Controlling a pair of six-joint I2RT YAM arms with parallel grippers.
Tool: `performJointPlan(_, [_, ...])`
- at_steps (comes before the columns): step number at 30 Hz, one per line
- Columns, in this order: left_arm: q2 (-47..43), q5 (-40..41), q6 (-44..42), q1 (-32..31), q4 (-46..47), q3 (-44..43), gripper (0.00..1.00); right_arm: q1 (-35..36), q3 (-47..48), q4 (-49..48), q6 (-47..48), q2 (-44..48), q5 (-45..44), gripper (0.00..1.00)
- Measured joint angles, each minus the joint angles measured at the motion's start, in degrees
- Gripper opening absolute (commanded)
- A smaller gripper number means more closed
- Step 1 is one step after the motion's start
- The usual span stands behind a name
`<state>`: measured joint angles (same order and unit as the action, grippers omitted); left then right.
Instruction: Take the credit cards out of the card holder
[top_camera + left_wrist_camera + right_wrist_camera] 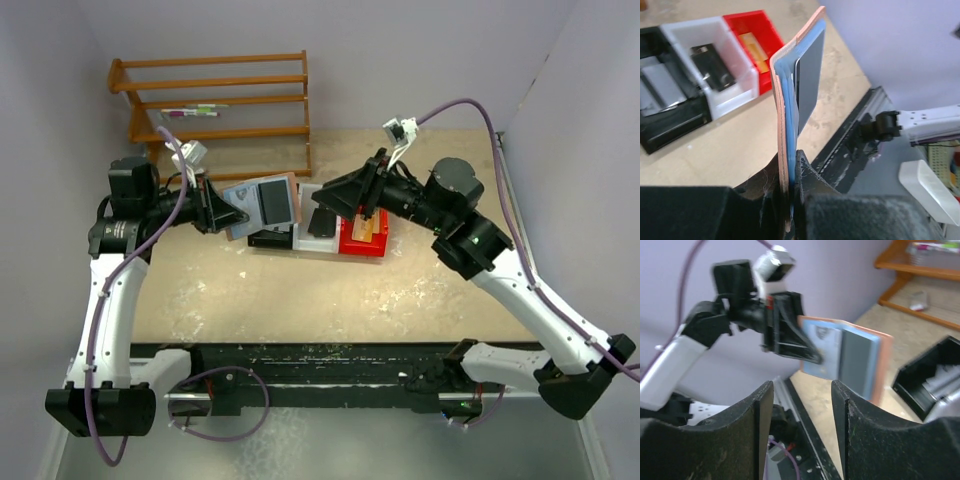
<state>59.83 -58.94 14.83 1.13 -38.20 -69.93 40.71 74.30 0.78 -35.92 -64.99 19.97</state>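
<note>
Bins stand in a row on the table point(300, 290): the red bin point(362, 247), the white bin point(315, 243) touching its left side, and the black bin point(270, 240) one place further left of the red bin; a golden-yellow card point(372, 228) lies inside the red bin, leaning along one wall; the card holder point(262, 205) is well left of the red bin, above the black bin in the overhead view, spread open and held clear of the table; the left gripper point(790, 167) is clenched on its lower edge, one finger on the pinkish-brown outside and the other on the light blue lining, so the card holder stands upright between them (the left wrist camera sees it almost edge-on); a dark grey card point(810, 75) sits flat against that blue lining, not yet out of the card holder; the right gripper point(802, 390) is released, its fingers spread with nothing between them; it hovers just left of the red bin, over the white bin in the overhead view, and points towards the open face of the card holder; a wooden rack point(215, 100) stands far beyond and to the left of the red bin, against the back wall
</note>
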Motion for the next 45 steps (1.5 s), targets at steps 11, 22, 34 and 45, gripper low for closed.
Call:
performJointPlan(11, [0.8, 4.6, -5.6, 0.0, -6.9, -0.1, 0.0, 4.3, -1.7, -18.2, -9.5, -15.0, 13.7, 0.47])
performJointPlan(22, [0.2, -11.3, -5.1, 0.2, -6.9, -0.6, 0.01, 4.2, -5.7, -26.5, -15.4, -20.4, 22.3, 0.46])
performJointPlan(34, [-0.5, -18.4, -4.8, 0.7, -5.6, -0.7, 0.03, 3.9, -6.3, -32.5, -18.7, -20.4, 27.7, 0.43])
performJointPlan(45, [-1.0, -20.6, -3.4, 1.0, -4.2, -0.8, 0.04, 3.8, -6.3, -32.9, -18.8, -19.7, 27.8, 0.49])
